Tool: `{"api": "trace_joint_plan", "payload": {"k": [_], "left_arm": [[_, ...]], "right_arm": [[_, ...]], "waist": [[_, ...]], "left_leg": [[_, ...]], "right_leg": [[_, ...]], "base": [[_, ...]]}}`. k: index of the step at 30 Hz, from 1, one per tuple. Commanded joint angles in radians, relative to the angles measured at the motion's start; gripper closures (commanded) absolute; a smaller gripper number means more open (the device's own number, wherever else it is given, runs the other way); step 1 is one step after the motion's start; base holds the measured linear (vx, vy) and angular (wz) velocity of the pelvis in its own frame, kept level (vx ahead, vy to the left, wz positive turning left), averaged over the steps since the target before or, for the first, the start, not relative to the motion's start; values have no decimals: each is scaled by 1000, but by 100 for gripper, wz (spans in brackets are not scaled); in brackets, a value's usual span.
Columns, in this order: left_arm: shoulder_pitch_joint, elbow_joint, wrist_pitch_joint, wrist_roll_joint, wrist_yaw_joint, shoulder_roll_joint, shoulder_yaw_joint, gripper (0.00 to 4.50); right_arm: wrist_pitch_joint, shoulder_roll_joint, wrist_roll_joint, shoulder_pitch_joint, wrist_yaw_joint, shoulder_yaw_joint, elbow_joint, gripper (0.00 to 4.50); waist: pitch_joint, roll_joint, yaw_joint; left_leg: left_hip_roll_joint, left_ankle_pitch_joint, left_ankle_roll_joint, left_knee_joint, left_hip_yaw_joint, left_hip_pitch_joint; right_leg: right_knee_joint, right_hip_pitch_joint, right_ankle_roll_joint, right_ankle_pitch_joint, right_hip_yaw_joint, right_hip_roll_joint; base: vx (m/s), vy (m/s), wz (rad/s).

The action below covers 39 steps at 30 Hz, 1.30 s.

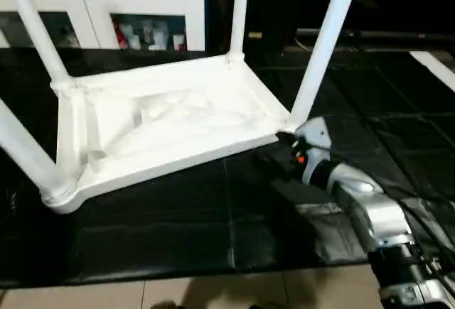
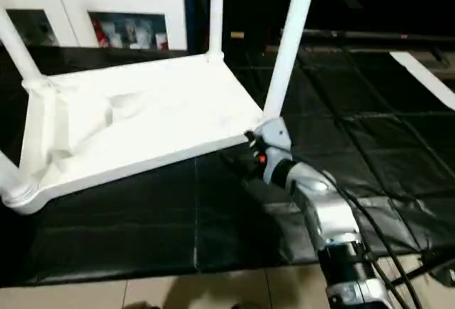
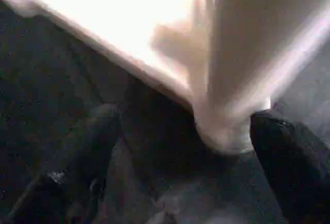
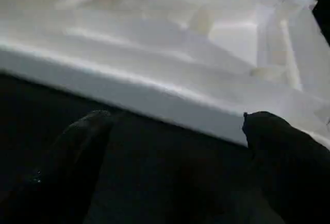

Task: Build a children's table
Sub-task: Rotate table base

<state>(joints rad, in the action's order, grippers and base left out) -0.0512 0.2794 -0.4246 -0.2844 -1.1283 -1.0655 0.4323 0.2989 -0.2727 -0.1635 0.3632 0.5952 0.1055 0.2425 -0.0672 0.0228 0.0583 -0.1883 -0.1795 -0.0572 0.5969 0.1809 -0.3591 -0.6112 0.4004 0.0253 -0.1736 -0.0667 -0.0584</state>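
Right gripper jaws spread beside upturned children's table, legs pointing up

Right gripper and left gripper, jaws spread wide, nothing held.

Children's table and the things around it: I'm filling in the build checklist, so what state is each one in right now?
Children's table: upside down on the black mat, ribbed underside up.
Legs: four stand upright in the corner sockets.
Right pincer: open, empty, at the tabletop's edge near a corner leg.
Left pincer: open, near a leg's base, not clamped.
Cabinet: glass doors closed, items inside.
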Motion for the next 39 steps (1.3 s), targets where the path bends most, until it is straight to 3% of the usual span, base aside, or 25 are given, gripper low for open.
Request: {"api": "trace_joint_plan", "payload": {"k": [1,5,9,13,19,29,34,39], "left_arm": [[-27,-15,-7,-65,-18,22,22,2],[-57,-91,-75,-175,-52,100,5,2],[-78,-141,-103,-224,-54,164,-18,2],[-72,-211,-152,-293,-69,220,-64,2],[-53,-338,-224,-351,-74,265,-121,2],[-109,-569,-355,-479,-37,351,-278,2],[-154,-624,-407,-548,13,420,-313,2],[-175,-669,-443,-610,53,471,-339,2]], "right_arm": [[8,-10,34,4,-22,11,3,0],[41,-31,69,9,-41,32,18,0],[44,-33,94,15,-60,38,36,0],[34,-31,168,46,-163,46,127,0],[-17,-13,204,81,-223,44,231,0],[-145,92,198,223,-289,33,468,0],[-181,155,186,269,-275,31,523,0],[-214,204,175,295,-261,37,565,0]], "waist": [[56,-27,-1],[57,-28,5],[59,-25,3],[61,-24,0],[62,-22,0],[63,-23,-8],[65,-17,-20],[65,-15,-33]], "left_leg": [[-40,-400,-51,-85,-24,35],[-41,-401,-58,-87,-24,30],[-39,-389,-57,-83,-23,29],[-37,-364,-61,-81,-21,27],[-37,-358,-60,-78,-19,27],[-36,-342,-72,-74,-18,23],[-32,-333,-67,-73,-19,13],[-29,-328,-60,-66,-17,10]], "right_leg": [[86,-16,166,-405,57,-78],[81,-22,172,-389,58,-80],[84,-26,167,-393,57,-81],[81,-27,179,-363,57,-76],[80,-29,173,-364,56,-74],[71,-32,178,-335,55,-70],[70,-42,163,-343,54,-68],[73,-38,149,-383,53,-67]], "base": [[0,0,0],[0,0,0],[0,0,0],[0,0,0],[0,0,0],[0,0,0],[0,0,0],[0,0,0]]}}
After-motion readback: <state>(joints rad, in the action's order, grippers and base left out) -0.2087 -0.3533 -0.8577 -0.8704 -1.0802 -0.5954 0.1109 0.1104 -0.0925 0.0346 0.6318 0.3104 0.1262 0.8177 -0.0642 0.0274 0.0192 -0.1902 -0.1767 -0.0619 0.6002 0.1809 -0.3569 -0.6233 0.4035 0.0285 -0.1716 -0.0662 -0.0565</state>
